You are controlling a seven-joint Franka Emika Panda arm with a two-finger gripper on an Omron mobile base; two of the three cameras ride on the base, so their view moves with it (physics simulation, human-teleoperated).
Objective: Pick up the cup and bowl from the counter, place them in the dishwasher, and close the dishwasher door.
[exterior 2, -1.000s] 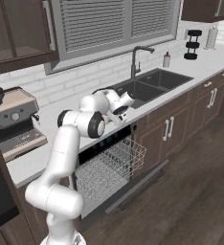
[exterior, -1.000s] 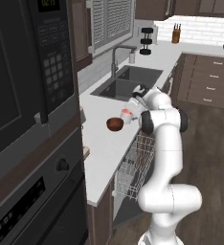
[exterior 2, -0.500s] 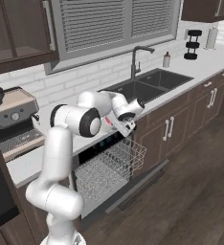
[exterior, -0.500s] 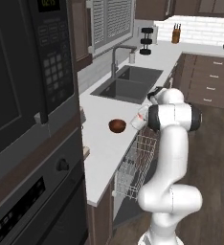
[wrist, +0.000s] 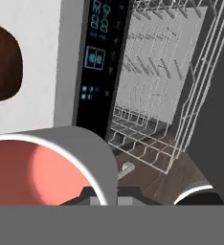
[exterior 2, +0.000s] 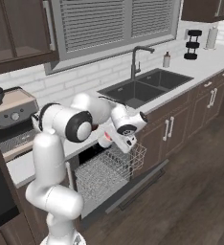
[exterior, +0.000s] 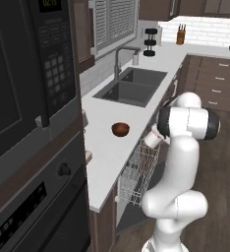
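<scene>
Compared with one second earlier, the gripper (exterior 2: 106,139) has left the counter (exterior: 107,152) and swung out past its front edge; it now hangs over the pulled-out wire rack (exterior 2: 104,170) of the dishwasher (exterior 2: 92,178). The jaws are nearly closed and pinch the wall of the cup (exterior: 152,139), which has travelled with them and now sits tilted in the air above the rack. In the hand view the cup (wrist: 42,167) lies at 8 o'clock, its pink inside facing the camera and its pale rim close to the lens. The bowl (exterior: 120,129) has stayed in place on the counter, at 9 o'clock from the cup in the left base view and apart from it. The dishwasher door (exterior 2: 133,184) hangs open below the rack. Farther along the counter are the dark double sink (exterior 2: 145,88) and its faucet (exterior 2: 139,60). A coffee machine (exterior 2: 11,119) stands on the counter behind the arm.
</scene>
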